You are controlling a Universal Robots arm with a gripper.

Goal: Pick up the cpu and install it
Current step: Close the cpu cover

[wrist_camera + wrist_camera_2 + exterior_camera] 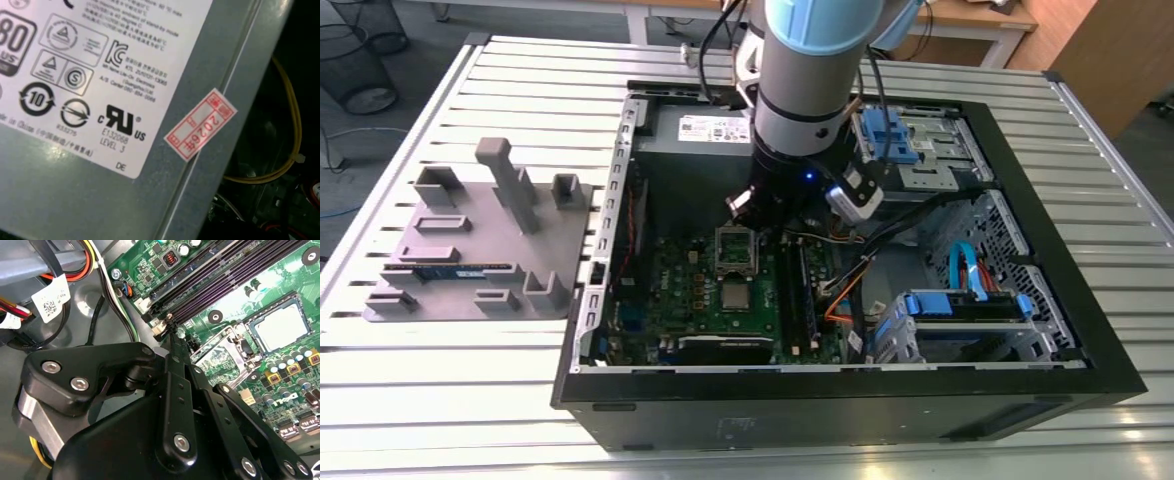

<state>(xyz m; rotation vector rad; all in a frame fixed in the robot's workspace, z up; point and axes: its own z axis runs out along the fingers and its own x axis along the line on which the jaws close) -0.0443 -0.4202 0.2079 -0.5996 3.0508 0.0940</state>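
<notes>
- Inside the open black computer case [854, 405], lying on its side on the slatted metal counter [480, 400], the small square silver-topped cpu [738, 293] sits flat in its socket on the green motherboard [680, 290].
- In the second wrist view the cpu [278, 328] shows a plain, pale metal top inside a dark socket border. The hinged silver retention frame [222, 347] is swung open just beside it.
- In the exterior view the black gripper [750, 212] hangs at 12 o'clock from the cpu, over the raised frame [738, 247], clear of the chip.
- The light-blue and silver arm [807, 60] comes down from 12 o'clock.
- In the second wrist view the gripper [171, 337] has its black fingers [177, 405] drawn together to a narrow tip, with nothing seen between them.
- Long dark memory slots [225, 275] run past that tip.
- A white tag with a square code [50, 299] hangs on a cable bundle.
- The grey metal power-supply box [75, 200] bears a large white label [100, 75] of black print and certification symbols, and a small red-and-white sticker [200, 123] with red digits.
- A yellow cable [295, 125] loops beside the box.
- At 9 o'clock from the case lies a flat grey tray [494, 250], holding a thin blue-green memory stick [447, 270].
</notes>
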